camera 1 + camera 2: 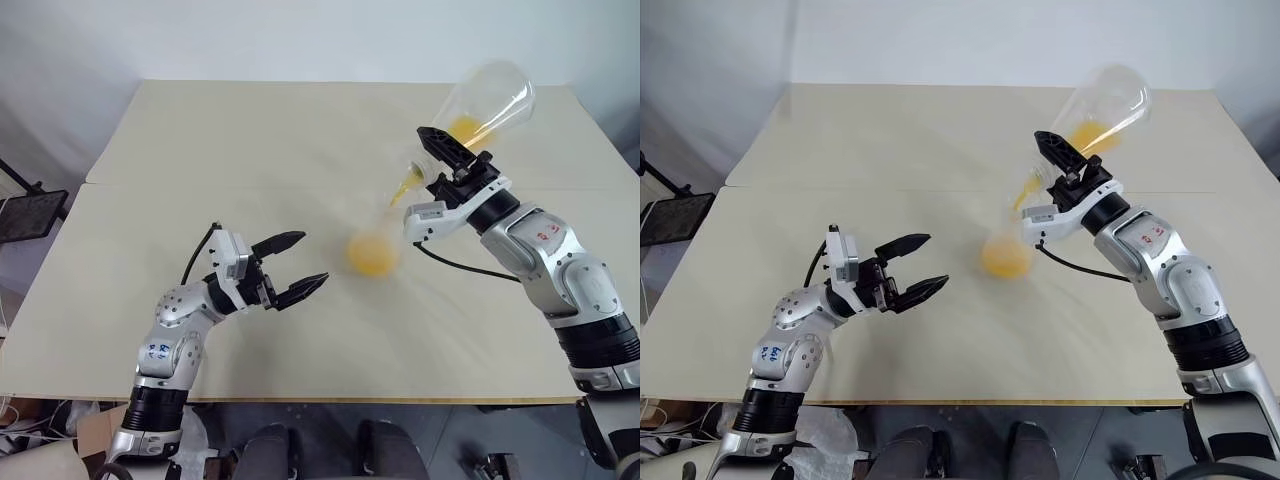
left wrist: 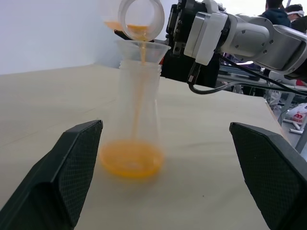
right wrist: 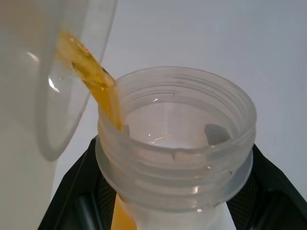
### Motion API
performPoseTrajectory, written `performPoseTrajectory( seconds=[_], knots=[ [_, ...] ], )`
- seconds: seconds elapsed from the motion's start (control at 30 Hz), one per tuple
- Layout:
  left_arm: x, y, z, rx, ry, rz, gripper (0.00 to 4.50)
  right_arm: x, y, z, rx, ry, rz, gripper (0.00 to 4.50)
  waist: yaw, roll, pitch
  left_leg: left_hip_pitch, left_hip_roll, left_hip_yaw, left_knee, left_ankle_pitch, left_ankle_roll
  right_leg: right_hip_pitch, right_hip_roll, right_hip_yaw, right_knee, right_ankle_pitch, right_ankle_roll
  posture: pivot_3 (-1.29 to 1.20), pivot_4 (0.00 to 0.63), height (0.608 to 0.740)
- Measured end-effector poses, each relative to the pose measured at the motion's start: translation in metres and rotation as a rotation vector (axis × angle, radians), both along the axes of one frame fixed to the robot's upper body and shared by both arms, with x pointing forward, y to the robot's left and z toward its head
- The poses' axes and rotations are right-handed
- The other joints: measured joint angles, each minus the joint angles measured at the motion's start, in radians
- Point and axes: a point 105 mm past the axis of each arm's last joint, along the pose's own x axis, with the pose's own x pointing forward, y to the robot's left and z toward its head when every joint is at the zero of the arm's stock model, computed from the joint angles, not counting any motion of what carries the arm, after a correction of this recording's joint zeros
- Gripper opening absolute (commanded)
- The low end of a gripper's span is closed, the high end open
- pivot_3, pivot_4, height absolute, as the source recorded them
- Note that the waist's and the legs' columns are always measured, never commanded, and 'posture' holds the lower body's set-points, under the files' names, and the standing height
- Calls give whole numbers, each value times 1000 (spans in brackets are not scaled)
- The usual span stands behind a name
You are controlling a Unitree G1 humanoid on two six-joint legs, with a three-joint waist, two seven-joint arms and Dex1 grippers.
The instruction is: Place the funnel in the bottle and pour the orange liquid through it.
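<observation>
The frosted bottle [image 2: 139,110] stands upright at mid-table with the clear funnel [image 2: 144,48] seated in its neck. A pool of orange liquid [image 2: 130,160] lies in its base. My right gripper [image 1: 450,165] is shut on the threaded neck of a large clear conical flask [image 1: 485,100], tipped mouth-down over the funnel. A thin orange stream [image 3: 100,91] runs from the flask's rim into the funnel, and some liquid is still in the flask. My left gripper [image 1: 310,260] is open, to the left of the bottle and apart from it, holding nothing.
The pale table [image 1: 200,150] has a seam across its middle and free surface around the bottle. A black stand [image 1: 30,215] sits off the table's left edge. Behind the table, people [image 2: 276,7] and equipment appear in the left wrist view.
</observation>
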Motion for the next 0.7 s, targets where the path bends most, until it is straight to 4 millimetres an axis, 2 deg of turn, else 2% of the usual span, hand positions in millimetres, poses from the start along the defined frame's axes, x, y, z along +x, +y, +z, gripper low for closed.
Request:
performPoseTrajectory(
  seconds=[0.7],
  knots=[
    [-1,-2,2,-17,-19,0,4500,-1,1,4,0,-28,5,2487,0,0,0,0,0,0,0,0,0,0,0,0,0,0,0,0,150,740]
  ],
)
